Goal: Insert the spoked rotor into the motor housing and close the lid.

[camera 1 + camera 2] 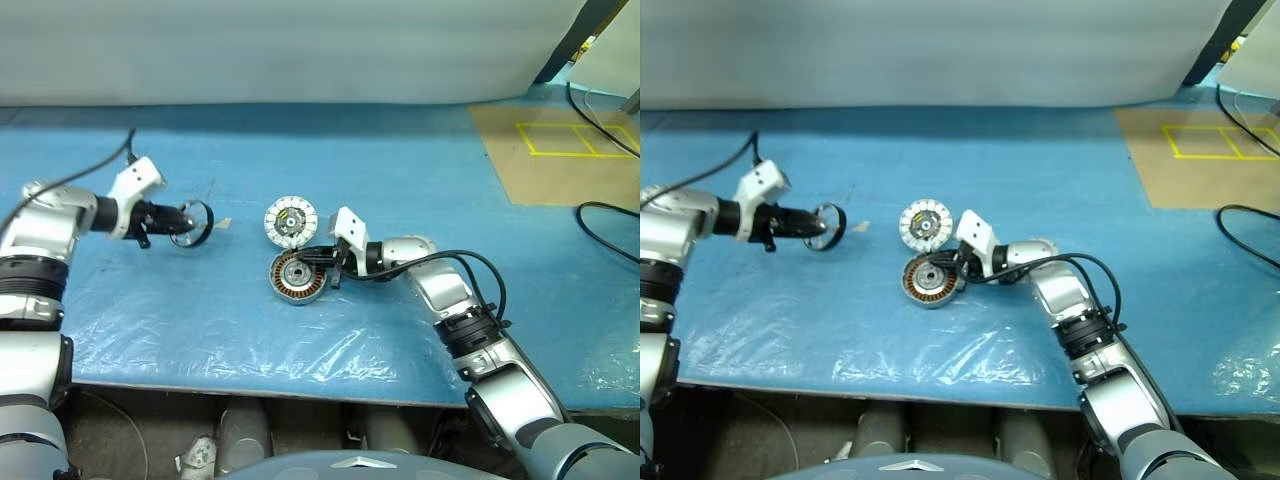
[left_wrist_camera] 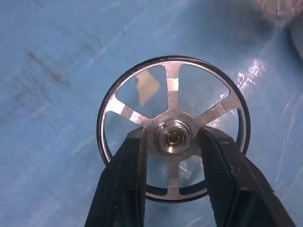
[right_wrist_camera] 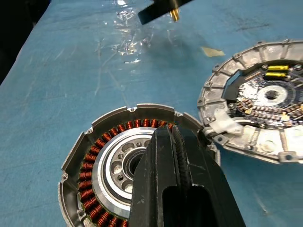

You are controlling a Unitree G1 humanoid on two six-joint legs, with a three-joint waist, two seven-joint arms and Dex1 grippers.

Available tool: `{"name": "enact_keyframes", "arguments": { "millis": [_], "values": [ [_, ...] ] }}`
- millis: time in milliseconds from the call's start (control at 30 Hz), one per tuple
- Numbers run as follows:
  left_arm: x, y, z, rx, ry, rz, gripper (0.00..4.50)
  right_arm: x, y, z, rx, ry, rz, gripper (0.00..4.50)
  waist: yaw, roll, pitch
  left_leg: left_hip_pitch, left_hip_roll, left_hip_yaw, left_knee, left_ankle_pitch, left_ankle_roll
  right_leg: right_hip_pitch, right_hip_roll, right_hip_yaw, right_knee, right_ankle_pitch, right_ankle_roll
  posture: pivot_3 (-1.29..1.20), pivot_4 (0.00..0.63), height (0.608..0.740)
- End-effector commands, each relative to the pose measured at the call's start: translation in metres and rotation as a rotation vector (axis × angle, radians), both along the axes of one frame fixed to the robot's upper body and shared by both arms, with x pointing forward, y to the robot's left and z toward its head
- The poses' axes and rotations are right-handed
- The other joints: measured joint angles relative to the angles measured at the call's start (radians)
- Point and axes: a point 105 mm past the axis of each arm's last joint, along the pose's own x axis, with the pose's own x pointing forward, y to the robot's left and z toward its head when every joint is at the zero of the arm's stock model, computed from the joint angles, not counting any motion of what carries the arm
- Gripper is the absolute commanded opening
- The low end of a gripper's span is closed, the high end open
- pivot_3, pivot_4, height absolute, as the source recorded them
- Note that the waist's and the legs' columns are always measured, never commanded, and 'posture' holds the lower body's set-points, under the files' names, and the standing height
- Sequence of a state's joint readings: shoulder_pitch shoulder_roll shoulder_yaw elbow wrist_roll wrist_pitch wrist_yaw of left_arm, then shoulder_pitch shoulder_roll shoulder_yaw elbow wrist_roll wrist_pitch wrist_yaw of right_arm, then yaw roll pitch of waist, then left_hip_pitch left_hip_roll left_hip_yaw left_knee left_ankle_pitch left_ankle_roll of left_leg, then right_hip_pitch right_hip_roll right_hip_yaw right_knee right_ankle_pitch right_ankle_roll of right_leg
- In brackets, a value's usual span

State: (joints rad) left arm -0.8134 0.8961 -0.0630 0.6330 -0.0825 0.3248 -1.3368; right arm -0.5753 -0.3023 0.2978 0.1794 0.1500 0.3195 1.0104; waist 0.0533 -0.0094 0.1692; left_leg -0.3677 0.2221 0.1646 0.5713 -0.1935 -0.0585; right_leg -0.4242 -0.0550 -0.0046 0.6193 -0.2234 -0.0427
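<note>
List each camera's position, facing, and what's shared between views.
Head stereo pair: looks forward and down at the table; both arms show, left gripper holding the spoked rotor.
Left wrist: looks along its fingers, clamped on the rotor's hub.
Right wrist: looks along the shut right gripper over the motor housing, beside the lid.
All views share the blue table.

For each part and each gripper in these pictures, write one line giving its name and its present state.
spoked rotor: held by its hub, off the table.
motor housing: open, windings showing, no rotor inside.
lid: off, lying beside the housing.
left gripper: shut on the rotor's hub.
right gripper: shut, empty, over the housing.
</note>
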Motion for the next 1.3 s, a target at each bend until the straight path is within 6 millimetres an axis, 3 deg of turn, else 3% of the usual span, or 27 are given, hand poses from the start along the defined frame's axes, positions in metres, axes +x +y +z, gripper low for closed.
{"name": "enact_keyframes", "arguments": {
  "millis": [33,133,267,467,633,967,1300],
  "values": [
    [-0.001,0.007,0.035,-0.020,-0.093,-0.036,1.29,-0.002,-0.006,0.017,0.039,-0.035,0.003,0.00,0.000,0.000,0.000,0.000,0.000,0.000,-0.001,0.000,0.000,0.000,0.000,0.000,0.000,0.000,0.000,0.00,0.150,0.740],
    [0.002,-0.002,0.057,-0.037,-0.142,-0.097,1.29,-0.004,-0.017,0.018,0.035,-0.027,-0.010,0.00,0.006,0.000,0.000,0.000,0.000,0.000,-0.002,0.000,0.000,0.000,0.000,-0.001,0.000,0.000,0.000,0.00,0.150,0.740],
    [0.007,-0.035,0.070,-0.068,-0.163,-0.241,1.29,-0.011,-0.029,0.020,0.031,-0.021,-0.015,0.00,0.021,0.000,0.000,0.000,0.000,0.000,-0.002,0.000,0.000,0.000,0.000,-0.001,-0.001,0.000,0.000,0.00,0.150,0.740],
    [-0.001,-0.095,0.057,-0.137,-0.156,-0.490,1.29,-0.023,-0.041,0.032,0.053,-0.030,-0.012,0.00,0.038,0.001,0.001,-0.001,0.000,0.000,0.000,0.000,0.000,0.000,-0.001,-0.001,0.000,0.000,0.000,0.00,0.150,0.740],
    [-0.017,-0.125,0.032,-0.179,-0.115,-0.591,1.29,-0.034,-0.049,0.031,0.029,-0.020,-0.009,0.00,0.038,0.001,0.001,0.000,0.000,0.000,-0.001,0.000,0.000,0.000,0.000,-0.001,0.001,0.000,0.000,0.00,0.150,0.740],
    [-0.040,-0.154,0.002,-0.240,-0.078,-0.624,1.29,-0.038,-0.063,0.023,-0.014,-0.010,-0.035,0.00,0.039,0.001,0.001,0.000,0.000,0.000,0.000,0.000,0.000,0.000,0.000,0.000,0.001,0.000,0.000,0.00,0.150,0.740],
    [-0.047,-0.162,-0.025,-0.192,-0.027,-0.611,1.29,-0.036,-0.061,0.023,-0.008,-0.014,-0.046,0.00,0.040,0.001,0.001,0.001,0.000,0.000,0.001,0.000,0.000,0.000,0.000,0.001,0.001,0.000,0.000,0.00,0.150,0.740]
  ]
}}
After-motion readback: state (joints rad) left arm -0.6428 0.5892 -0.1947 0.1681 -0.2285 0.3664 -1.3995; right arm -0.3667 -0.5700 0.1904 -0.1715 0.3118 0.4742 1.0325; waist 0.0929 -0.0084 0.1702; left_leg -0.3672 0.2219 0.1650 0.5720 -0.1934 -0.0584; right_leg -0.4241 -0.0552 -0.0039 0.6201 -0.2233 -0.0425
